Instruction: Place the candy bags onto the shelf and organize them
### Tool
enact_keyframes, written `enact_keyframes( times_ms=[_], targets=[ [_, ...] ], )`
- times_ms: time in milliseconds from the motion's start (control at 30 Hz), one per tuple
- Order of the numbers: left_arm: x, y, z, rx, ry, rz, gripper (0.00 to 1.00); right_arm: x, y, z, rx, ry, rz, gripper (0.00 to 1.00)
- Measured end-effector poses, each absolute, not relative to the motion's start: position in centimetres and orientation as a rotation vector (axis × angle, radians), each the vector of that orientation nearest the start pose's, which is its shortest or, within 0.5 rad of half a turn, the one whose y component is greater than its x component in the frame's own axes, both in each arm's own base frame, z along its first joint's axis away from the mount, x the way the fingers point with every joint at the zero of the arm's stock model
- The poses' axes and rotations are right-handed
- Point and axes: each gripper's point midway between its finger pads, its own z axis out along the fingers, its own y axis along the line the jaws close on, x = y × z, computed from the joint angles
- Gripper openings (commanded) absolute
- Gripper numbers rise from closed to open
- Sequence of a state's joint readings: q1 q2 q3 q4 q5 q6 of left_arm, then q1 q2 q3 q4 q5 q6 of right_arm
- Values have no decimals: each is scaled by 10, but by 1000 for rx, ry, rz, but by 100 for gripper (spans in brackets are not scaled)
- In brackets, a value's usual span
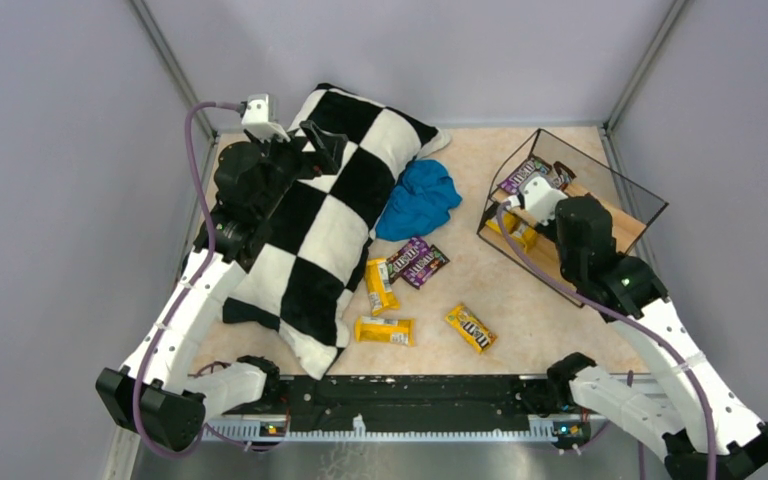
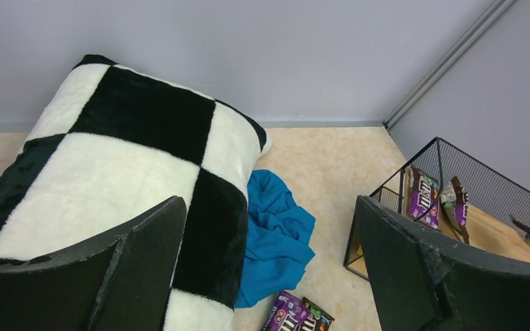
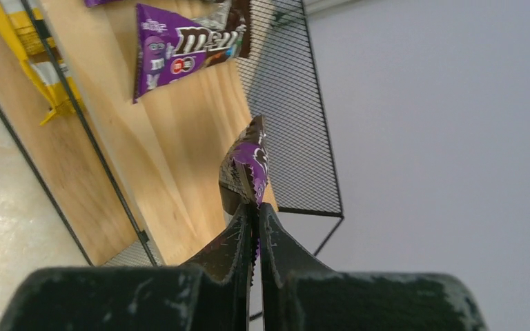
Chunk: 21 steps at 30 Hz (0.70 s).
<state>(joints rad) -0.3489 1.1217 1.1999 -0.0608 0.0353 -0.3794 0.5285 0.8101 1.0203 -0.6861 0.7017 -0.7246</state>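
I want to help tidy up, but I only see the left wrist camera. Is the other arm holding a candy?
Observer: Yes, the right pincer is shut on a purple candy bag at the shelf.
Operator: Are any yellow ones lying on the table?
Observer: Three yellow bags lie loose on the table, right of the pillow.

Right gripper (image 3: 256,207) pinched on purple bag (image 3: 247,165), over shelf (image 3: 179,158) top board. Second purple bag (image 3: 179,48) flat on board; yellow bag (image 3: 38,62) below.
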Motion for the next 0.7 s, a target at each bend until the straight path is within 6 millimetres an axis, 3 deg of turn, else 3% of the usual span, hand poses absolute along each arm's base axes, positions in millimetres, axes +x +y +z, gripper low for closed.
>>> enact_keyframes(
  times_ms=[333, 700],
  targets=[
    [363, -155, 396, 4, 1584, -600, 99, 299, 2, 258, -909, 1927, -693, 0],
    [362, -157, 396, 9, 1585, -605, 99, 319, -3, 255, -881, 1880, -706, 0]
  ],
)
